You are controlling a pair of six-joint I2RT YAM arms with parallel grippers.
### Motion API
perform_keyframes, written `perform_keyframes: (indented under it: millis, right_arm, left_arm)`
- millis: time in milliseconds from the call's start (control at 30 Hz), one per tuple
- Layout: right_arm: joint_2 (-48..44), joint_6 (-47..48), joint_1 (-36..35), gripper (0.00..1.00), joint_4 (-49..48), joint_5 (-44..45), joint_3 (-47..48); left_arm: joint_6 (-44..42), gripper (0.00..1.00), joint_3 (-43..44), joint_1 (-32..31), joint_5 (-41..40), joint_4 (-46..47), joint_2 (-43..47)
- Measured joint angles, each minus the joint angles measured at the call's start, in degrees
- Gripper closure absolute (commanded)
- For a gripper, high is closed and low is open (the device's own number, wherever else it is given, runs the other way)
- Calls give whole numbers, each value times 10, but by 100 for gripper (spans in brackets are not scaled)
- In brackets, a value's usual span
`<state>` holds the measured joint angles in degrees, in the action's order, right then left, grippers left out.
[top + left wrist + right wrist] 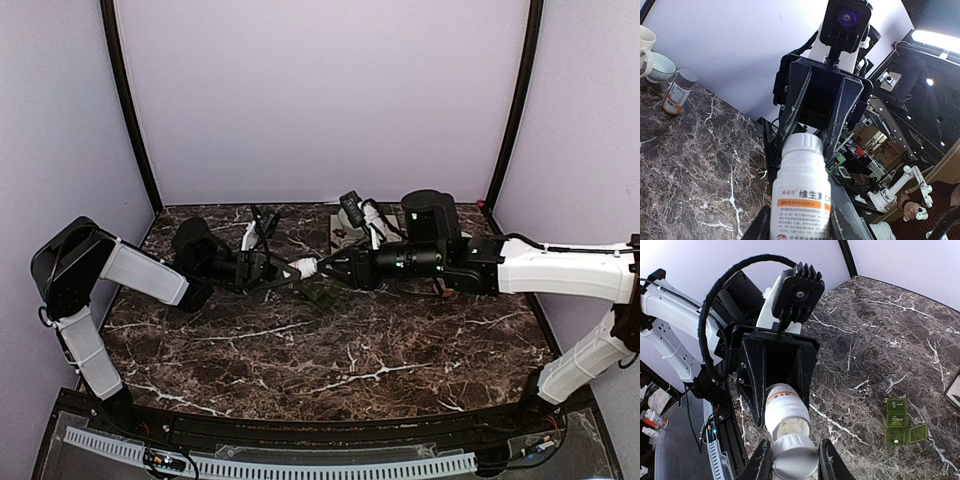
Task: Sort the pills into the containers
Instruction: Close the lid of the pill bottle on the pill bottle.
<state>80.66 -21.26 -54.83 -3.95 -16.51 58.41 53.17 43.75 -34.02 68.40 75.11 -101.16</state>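
Note:
My left gripper (800, 226) is shut on a white bottle (802, 195) with an orange label band, held level above the table. My right gripper (796, 463) is shut on the bottle's white cap (795, 457), which sits just off the mouth. The pills (792, 427) show as pale tablets packed inside the open mouth. In the top view both grippers meet at the bottle (303, 268) over the table's middle. The containers (900, 421), a small dark green pill box, lie on the marble near the table's middle. One lid (918, 434) is open, with a pale speck (896, 440) in that compartment.
An amber bottle (677, 92), a pale bowl (660, 67) and a white mug (645, 45) stand on the right side of the table. A pale flat object (953, 392) lies at the back of the table, beyond the pill box. The pill box (322, 296) lies just below the joined grippers.

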Motion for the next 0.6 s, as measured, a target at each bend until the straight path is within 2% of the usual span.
perform_keyframes:
  millis: [600]
  right_arm:
    - [23, 0, 0, 94, -3, -4, 22]
  left_arm:
    - [-6, 100, 3, -4, 8, -15, 0]
